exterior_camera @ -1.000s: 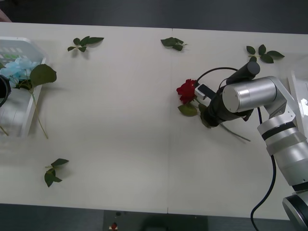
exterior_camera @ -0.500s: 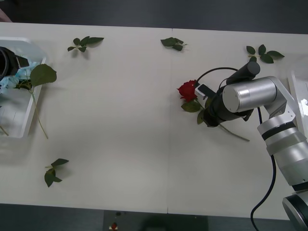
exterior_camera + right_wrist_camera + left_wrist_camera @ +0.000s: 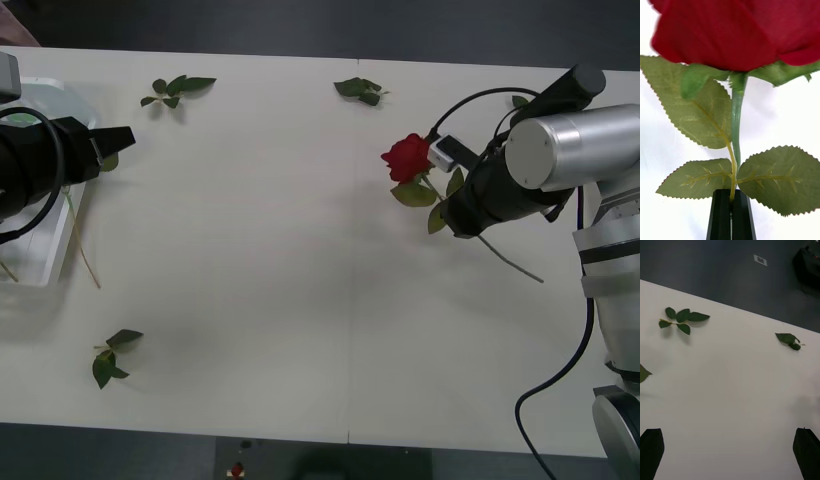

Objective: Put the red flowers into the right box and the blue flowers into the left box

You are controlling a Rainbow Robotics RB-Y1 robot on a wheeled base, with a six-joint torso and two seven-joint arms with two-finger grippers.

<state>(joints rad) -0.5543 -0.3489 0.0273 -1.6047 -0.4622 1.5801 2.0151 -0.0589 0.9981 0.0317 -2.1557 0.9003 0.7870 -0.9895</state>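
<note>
One red rose (image 3: 407,157) is clamped by the right gripper (image 3: 730,210); the left gripper (image 3: 118,136), apparently empty, gapes beside the left box (image 3: 48,100).

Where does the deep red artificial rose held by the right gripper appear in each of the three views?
Front view: the deep red artificial rose is right of centre, lifted, its stem clamped by the right gripper.
Right wrist view: its head is at the top, stem running down into the shut black fingers.
Left wrist view: not in it.
Shared landmark: white table.
</note>
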